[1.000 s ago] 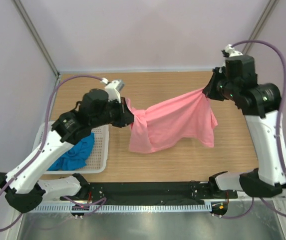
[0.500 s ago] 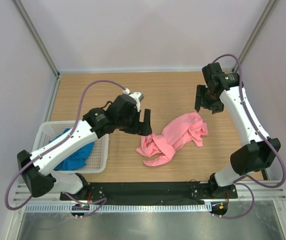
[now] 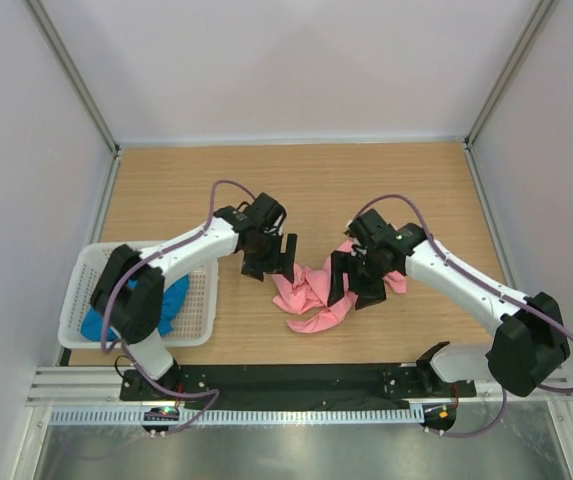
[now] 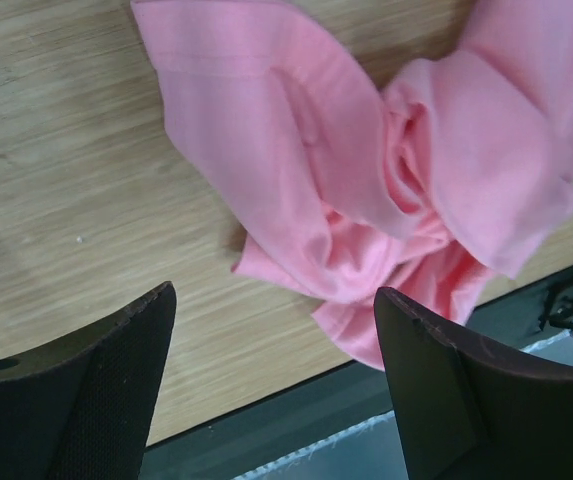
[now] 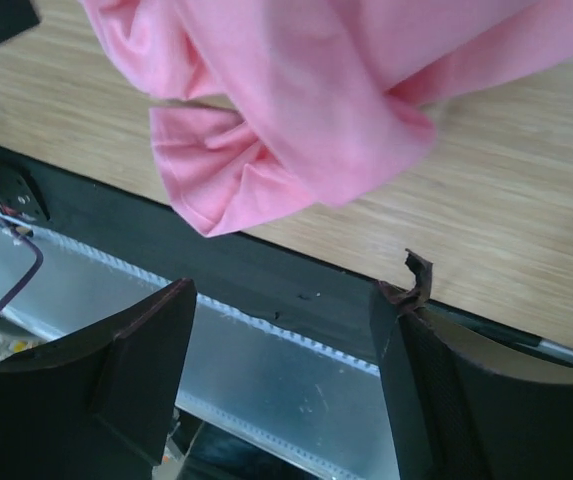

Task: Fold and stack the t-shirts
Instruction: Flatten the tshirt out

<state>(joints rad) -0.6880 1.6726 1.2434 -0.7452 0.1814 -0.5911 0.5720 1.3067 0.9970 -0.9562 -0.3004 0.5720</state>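
— Both arms have dropped from the raised stretch; the salmon pink t-shirt (image 3: 311, 292) now lies released, crumpled on the table (image 3: 166, 190) near its front edge
— And the grippers?
— Over it hang the left gripper (image 3: 269, 266) and the right gripper (image 3: 354, 290), jaws apart, empty. The blue t-shirt (image 3: 173, 302) sits bunched in the white basket (image 3: 201, 290)

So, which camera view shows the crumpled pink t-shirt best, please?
The left wrist view: the pink t-shirt shows large in it, folds clear. The top external view shows it small, partly hidden by the right gripper; the right wrist view shows only part of it.
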